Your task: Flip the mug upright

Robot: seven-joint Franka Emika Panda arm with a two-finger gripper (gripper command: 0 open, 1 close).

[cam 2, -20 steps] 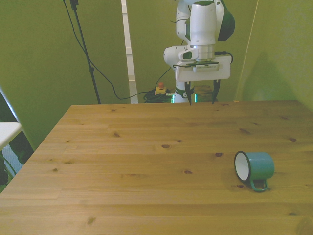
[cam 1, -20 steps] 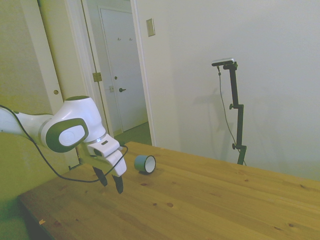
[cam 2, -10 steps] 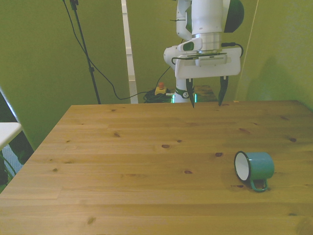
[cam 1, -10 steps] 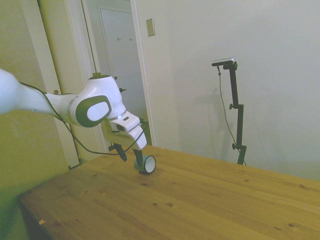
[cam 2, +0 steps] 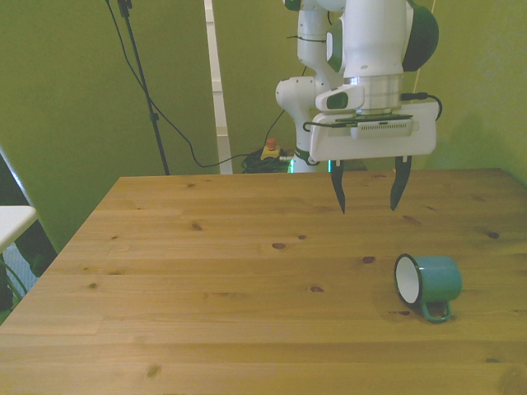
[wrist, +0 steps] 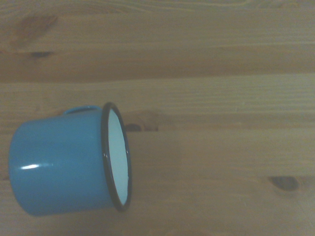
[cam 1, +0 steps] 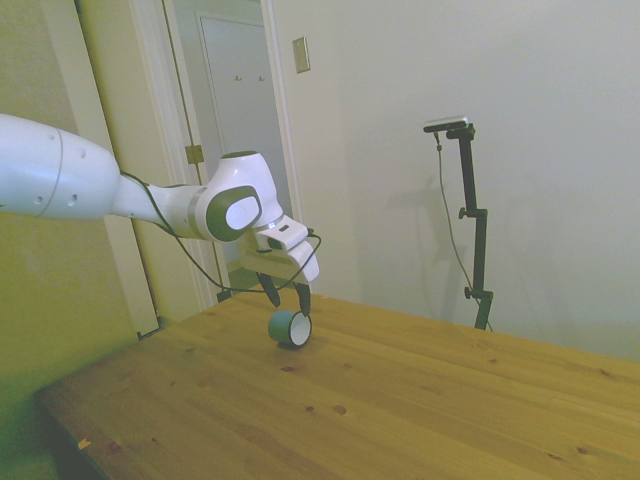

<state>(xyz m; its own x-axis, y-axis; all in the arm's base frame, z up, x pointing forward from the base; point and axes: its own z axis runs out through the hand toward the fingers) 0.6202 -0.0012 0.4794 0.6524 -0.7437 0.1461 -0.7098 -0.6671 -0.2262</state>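
knotty wooden table (cam 2: 206,288); white door (cam 1: 245,130) behind.

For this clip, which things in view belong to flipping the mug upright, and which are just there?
Part of the job:
- mug, lying on its side on the table, its mouth toward the front view's left
- gripper, open, above the table and clear of the mug

Just there:
- wooden table
- door behind the arm in the side view
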